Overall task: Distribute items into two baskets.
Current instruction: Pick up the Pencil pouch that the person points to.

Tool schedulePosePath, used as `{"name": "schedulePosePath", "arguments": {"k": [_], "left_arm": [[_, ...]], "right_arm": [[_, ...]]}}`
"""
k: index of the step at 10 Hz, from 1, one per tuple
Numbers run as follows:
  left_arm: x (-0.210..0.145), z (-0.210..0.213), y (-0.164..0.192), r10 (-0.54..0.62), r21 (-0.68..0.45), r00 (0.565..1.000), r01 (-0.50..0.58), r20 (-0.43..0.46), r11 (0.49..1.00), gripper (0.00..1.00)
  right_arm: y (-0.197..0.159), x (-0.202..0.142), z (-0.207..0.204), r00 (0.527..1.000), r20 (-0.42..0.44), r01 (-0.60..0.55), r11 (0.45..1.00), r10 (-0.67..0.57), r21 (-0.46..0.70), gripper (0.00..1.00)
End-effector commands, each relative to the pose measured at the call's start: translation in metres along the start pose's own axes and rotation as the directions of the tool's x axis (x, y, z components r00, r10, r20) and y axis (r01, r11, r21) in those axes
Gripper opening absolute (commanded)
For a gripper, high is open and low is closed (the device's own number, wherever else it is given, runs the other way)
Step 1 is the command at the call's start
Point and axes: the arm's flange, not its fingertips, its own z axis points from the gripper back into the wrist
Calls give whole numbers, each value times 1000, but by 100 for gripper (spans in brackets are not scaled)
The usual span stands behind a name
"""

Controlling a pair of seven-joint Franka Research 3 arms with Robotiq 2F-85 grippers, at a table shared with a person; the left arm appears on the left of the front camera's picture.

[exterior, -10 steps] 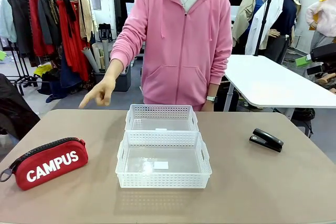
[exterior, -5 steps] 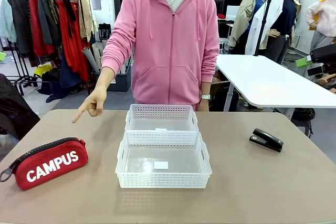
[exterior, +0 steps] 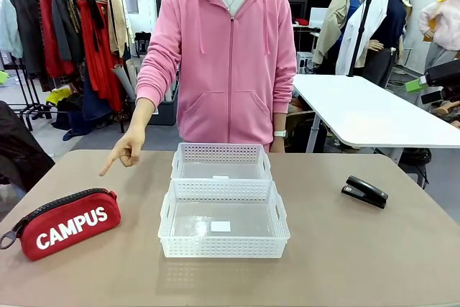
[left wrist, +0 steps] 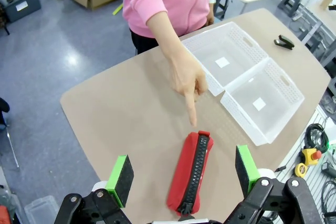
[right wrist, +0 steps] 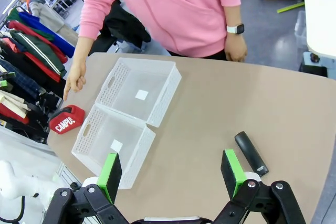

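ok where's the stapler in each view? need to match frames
Front view: stapler at the right, to the right of both baskets.
Left wrist view: top right corner, beyond the baskets.
Right wrist view: lower right, near the bottom edge.
Shared landmark: the basket nearer the person. The stapler lies on the opposite side of it from the red pouch.
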Motion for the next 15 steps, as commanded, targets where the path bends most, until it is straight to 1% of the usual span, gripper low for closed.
{"name": "schedulePosePath", "arguments": {"k": [1, 2, 4, 5, 6, 7, 9, 11, 13, 15], "left_arm": [[1, 1, 0, -3, -5, 1000, 3, 9, 1000, 100], [0, 0, 0, 0, 0, 1000, 0, 0, 1000, 100], [11, -37, 4, -57, 54, 989, 65, -134, 996, 100], [12, -56, 1, -82, 64, 974, 97, -210, 993, 100], [14, -73, -2, -99, 58, 959, 119, -264, 991, 100], [12, -90, -8, -131, 42, 934, 153, -331, 987, 100], [-3, -119, -21, -203, 26, 869, 241, -451, 970, 100], [-19, -143, -29, -241, 35, 801, 310, -548, 950, 100], [-33, -159, -30, -257, 33, 751, 348, -608, 937, 100], [-50, -174, -28, -282, 47, 695, 414, -662, 909, 100]], "right_arm": [[-1, 1, -1, 1000, 6, -1, 1000, 1, 12, 100], [-1, 1, -1, 1000, 6, -1, 1000, 1, 12, 100], [-1, 1, -1, 1000, 6, -1, 1000, 1, 12, 100], [-1, 1, -1, 1000, 6, -1, 1000, 1, 12, 100], [-1, 1, -1, 1000, 6, -1, 1000, 1, 12, 100], [-1, 1, -1, 1000, 6, -1, 1000, 1, 12, 100], [-1, 1, -1, 1000, 6, -1, 1000, 1, 12, 100], [-1, 1, -1, 1000, 6, -1, 1000, 1, 12, 100], [-1, 1, -1, 1000, 6, -1, 1000, 1, 12, 100], [-1, 1, -1, 1000, 6, -1, 1000, 1, 12, 100]]}}
